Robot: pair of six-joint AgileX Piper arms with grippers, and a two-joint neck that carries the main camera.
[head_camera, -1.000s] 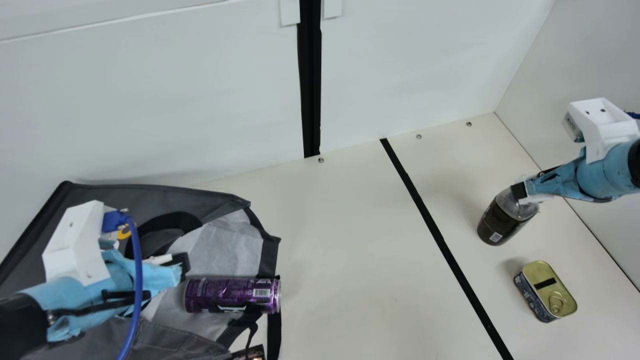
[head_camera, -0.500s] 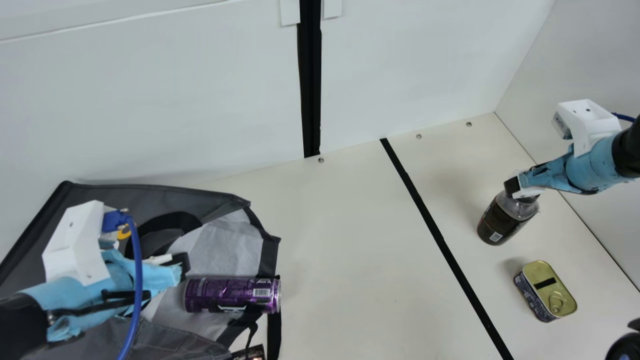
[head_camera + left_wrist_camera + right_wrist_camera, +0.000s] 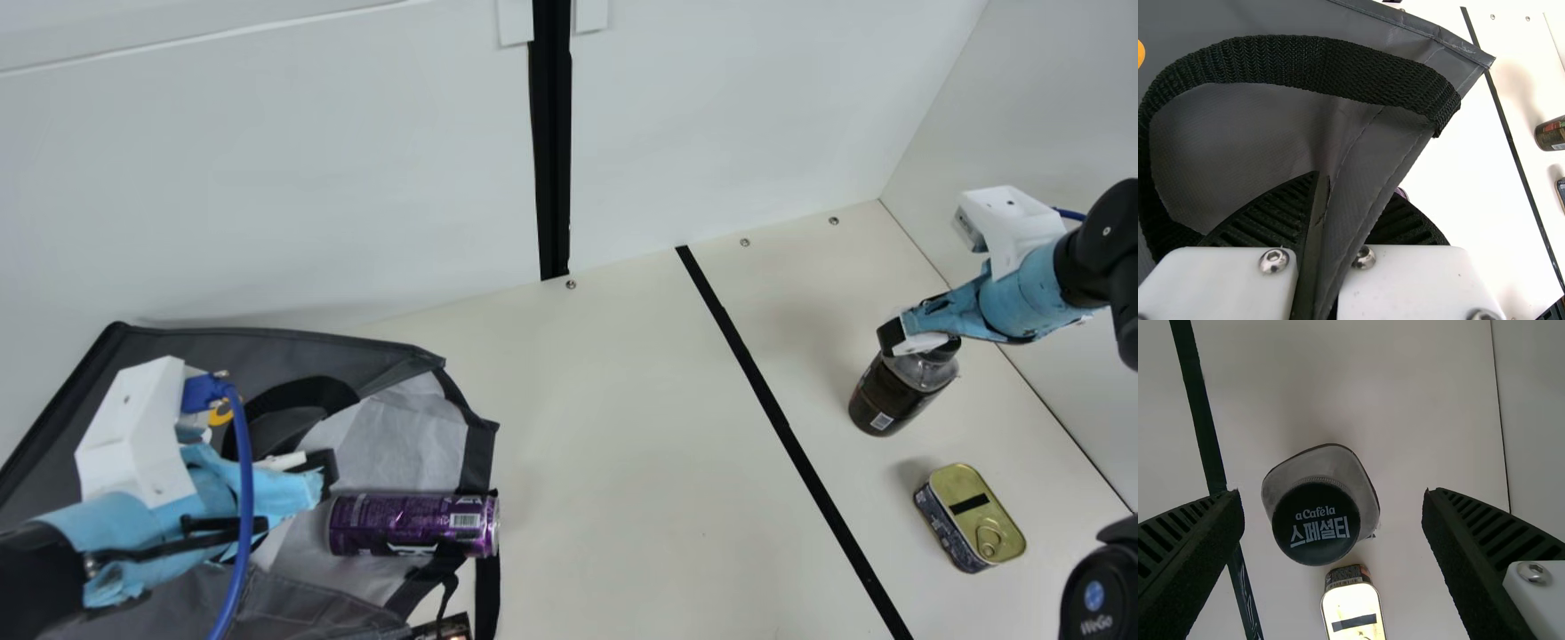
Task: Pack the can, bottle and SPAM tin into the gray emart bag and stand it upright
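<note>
Two robot grippers work a cream table holding one can, one bottle, one tin and one bag. On the left, a single purple metal can [image 3: 413, 524] lies on its side at the mouth of a gray fabric bag with black handles and trim [image 3: 187, 347], resting on the pale lining just beside the left gripper [image 3: 325, 467]. In the left wrist view, the left gripper [image 3: 1353, 188] pinches a fold of the gray fabric between its two black ribbed fingers [image 3: 1271, 213], close by a black handle.

Across one black strip of tape [image 3: 782, 422], a lone dark plastic bottle with a black cap [image 3: 898, 389] stands upright below the right gripper [image 3: 905, 340]. The right wrist view shows the right gripper [image 3: 1333, 492] with its jaws spread wide, the bottle's cap in the gap between them, nearer one finger than the other. The sole rectangular SPAM tin [image 3: 971, 516], gold lid and pull ring facing up, sits near the bottle, outside the bag.
</note>
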